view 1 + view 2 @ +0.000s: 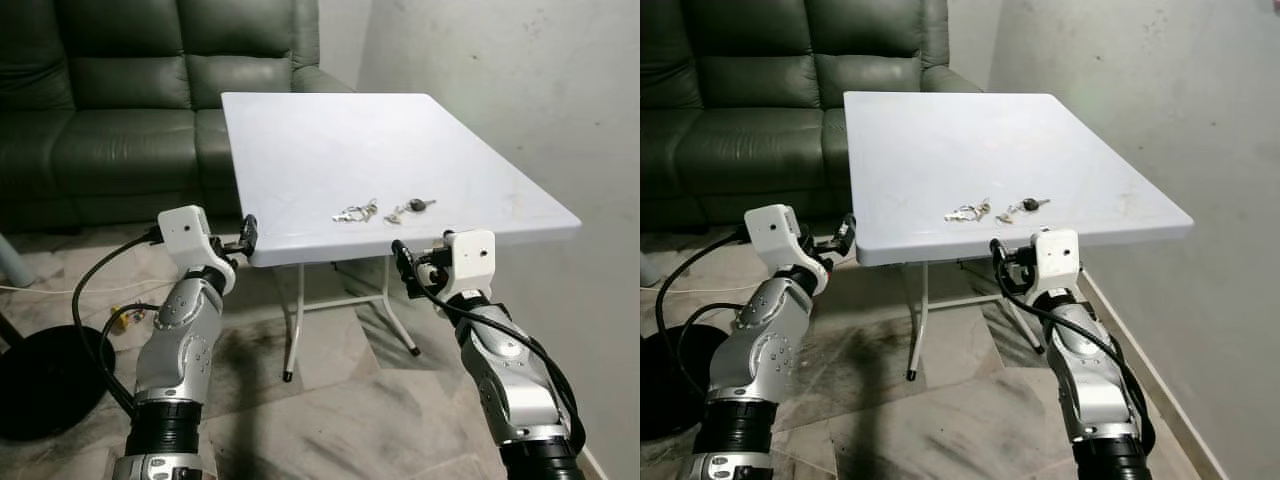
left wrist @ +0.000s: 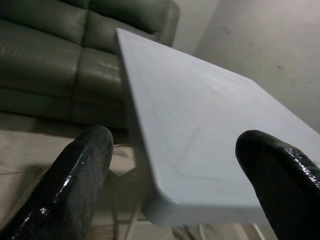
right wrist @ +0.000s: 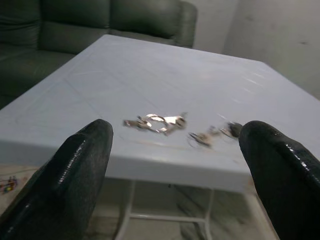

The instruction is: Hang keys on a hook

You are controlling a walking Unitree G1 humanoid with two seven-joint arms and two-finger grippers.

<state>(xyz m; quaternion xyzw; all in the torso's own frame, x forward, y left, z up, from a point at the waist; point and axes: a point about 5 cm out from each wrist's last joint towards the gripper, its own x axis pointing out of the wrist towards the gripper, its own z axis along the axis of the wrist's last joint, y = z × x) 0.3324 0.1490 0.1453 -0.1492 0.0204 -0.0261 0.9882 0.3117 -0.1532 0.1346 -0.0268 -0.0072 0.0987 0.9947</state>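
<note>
Two sets of keys lie near the front edge of a white folding table: a silver bunch and, to its right, a black-headed key on a ring. In the right wrist view the silver bunch and the black-headed key lie just ahead between the open fingers. My right gripper hangs open just in front of the table's front edge, short of the keys. My left gripper is open at the table's front left corner, with its fingertips higher than the tabletop. No hook can be seen.
A dark green leather sofa stands behind and left of the table. A grey wall runs close along the table's right side. The table's white metal legs stand on a marble floor. A round black base and cables lie at lower left.
</note>
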